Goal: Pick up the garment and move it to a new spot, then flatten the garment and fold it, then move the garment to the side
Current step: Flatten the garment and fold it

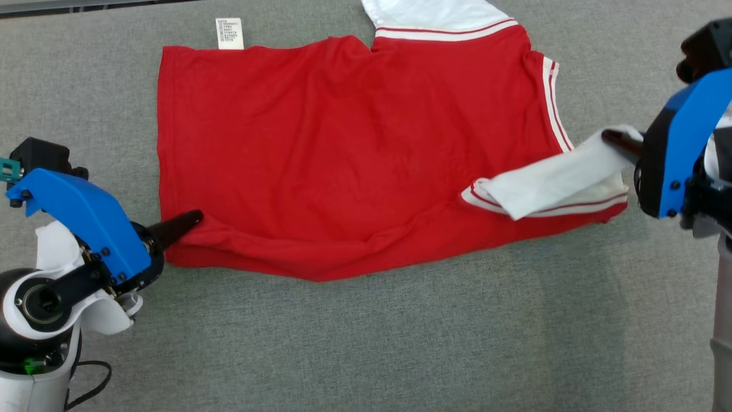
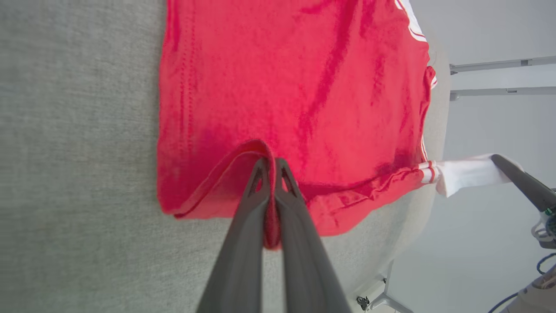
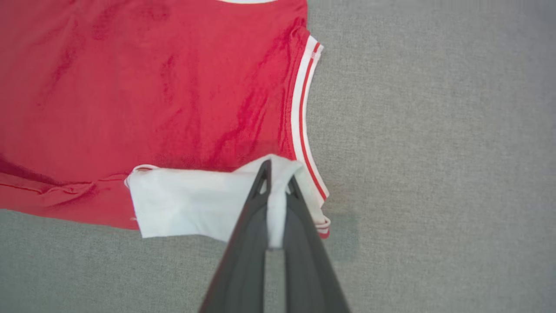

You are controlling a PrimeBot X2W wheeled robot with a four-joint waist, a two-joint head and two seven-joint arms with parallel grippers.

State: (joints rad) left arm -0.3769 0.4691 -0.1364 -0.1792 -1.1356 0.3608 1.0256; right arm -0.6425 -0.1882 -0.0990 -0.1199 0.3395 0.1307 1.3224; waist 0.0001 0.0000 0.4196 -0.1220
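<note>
The garment (image 1: 354, 149) is a red shirt with white, red-striped trim, spread across a grey cloth-covered table (image 1: 366, 343). My left gripper (image 1: 194, 218) is shut on its red hem at the near left corner, and a fold of red cloth is pinched between the fingers in the left wrist view (image 2: 269, 167). My right gripper (image 1: 609, 136) is shut on the white sleeve (image 1: 549, 183) at the near right. That sleeve is drawn over the red body, with white cloth caught between the fingers (image 3: 273, 171). The red cloth (image 3: 152, 87) lies fairly flat with shallow wrinkles.
A white care label (image 1: 229, 33) sticks out past the far left edge of the shirt. A second white sleeve (image 1: 434, 12) runs out of the top of the head view. The table's edge and a metal frame (image 2: 499, 65) show in the left wrist view.
</note>
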